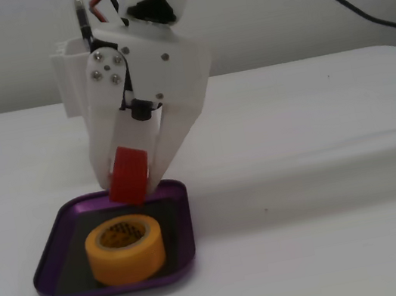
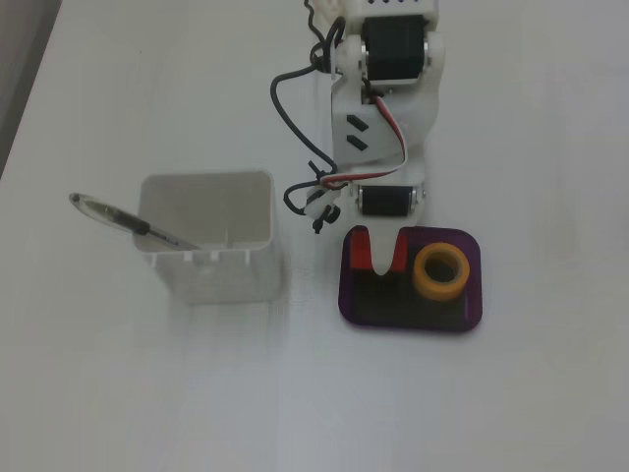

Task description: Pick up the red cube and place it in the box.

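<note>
Placing step: end effector (image 1: 135, 192) clamped on the red cube (image 1: 128, 177), held just above the box (image 1: 183, 227) rim, yellow tape roll (image 1: 124, 249) just below and forward; next likely lower slightly, then open clear of roll.

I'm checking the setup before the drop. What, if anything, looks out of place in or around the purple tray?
A yellow tape roll already sits inside the purple tray, taking up its right side in the top-down fixed view. The tool holds the red cube tilted over the free rear corner. Nothing looks spilled or damaged.
</note>
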Available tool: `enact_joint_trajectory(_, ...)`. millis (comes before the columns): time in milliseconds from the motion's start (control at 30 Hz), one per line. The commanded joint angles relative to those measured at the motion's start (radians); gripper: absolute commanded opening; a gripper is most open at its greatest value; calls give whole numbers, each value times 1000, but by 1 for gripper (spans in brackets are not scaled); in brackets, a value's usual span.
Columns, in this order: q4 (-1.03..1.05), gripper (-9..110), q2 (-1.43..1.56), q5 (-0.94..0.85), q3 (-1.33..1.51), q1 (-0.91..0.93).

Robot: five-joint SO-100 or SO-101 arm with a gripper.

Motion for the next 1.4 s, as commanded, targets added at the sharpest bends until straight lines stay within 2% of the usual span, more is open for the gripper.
enact_joint_trajectory(0,-5,0,15,-6,-38,0)
enact_joint_trajectory(233,3,5,15,-5,-37,-2)
enact_joint_trajectory(533,3,6,23,-5,-37,0)
enact_joint_trajectory(733,78,14,28,-5,-40,2)
enact_joint_trajectory(900,89,15,32,-3,-51,0)
enact_joint_trajectory(1100,242,15,115,-5,-173,-9)
enact_joint_trajectory(1367,426,15,390,-6,-299,-9)
